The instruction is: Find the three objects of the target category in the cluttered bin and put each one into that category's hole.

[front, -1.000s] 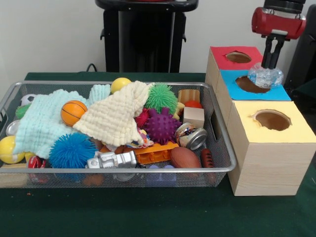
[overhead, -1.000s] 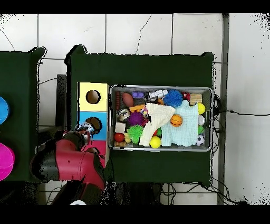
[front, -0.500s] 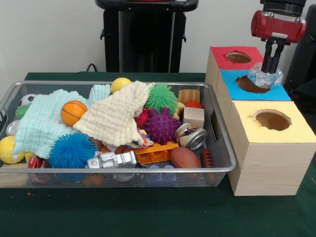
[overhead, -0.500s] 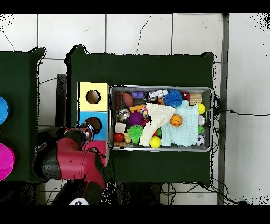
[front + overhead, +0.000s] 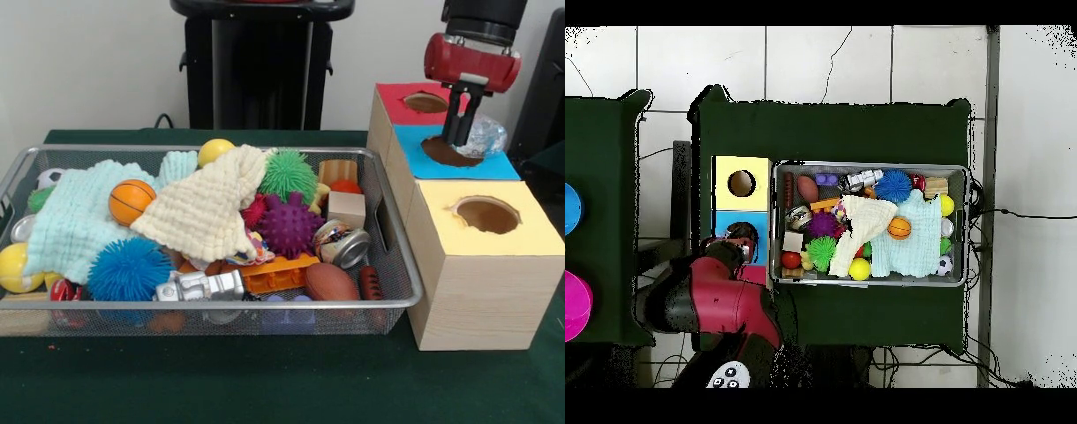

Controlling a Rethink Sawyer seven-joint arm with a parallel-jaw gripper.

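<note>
Front view: your gripper (image 5: pixel 460 134) has shifted left and now hangs over the blue box's hole (image 5: pixel 448 151). The clear crinkly ball (image 5: pixel 484 135) lies just right of its fingers, resting on the blue top, beside the hole, not in it. Overhead: the arm (image 5: pixel 715 300) hides the hole, so I can't confirm the fingers' spread

Front camera faces the bin (image 5: pixel 388 231) low; overhead looks straight down.

White tiled floor (image 5: pixel 865 70), plain pale wall (image 5: pixel 97 62), green-covered table (image 5: pixel 265 380).
</note>
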